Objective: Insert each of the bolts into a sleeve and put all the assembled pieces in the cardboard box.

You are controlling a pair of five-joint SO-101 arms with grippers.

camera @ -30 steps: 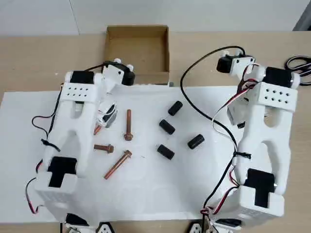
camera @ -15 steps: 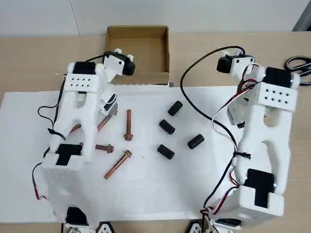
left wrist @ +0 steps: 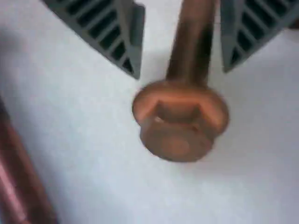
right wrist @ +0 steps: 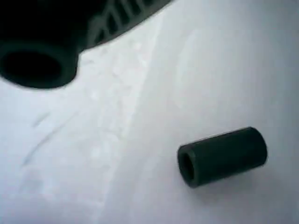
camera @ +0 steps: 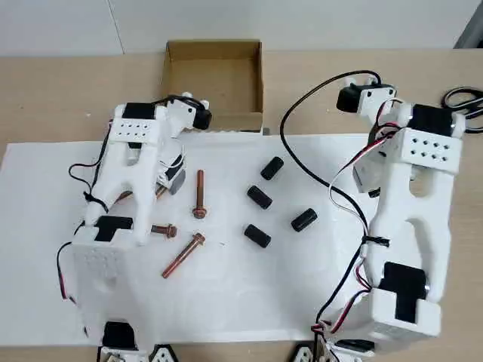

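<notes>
Bolt (left wrist: 180,121): flat on white sheet (camera: 226,302), left-centre of the high view, shank between jaws of left tool (left wrist: 180,65) | tool: released, straddling shank, not clamped | step: first bolt pickup, judged | next: close on shank, lift, align with a sleeve (camera: 259,197) mid-frame.

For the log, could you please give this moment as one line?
left gripper open astride copper hex-head bolt; black cylindrical sleeves loose on white sheet

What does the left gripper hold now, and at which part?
Nothing is gripped yet. The left gripper is open, its fingers on either side of the shank of the copper bolt, just behind its head, with a gap beside one finger.
</notes>
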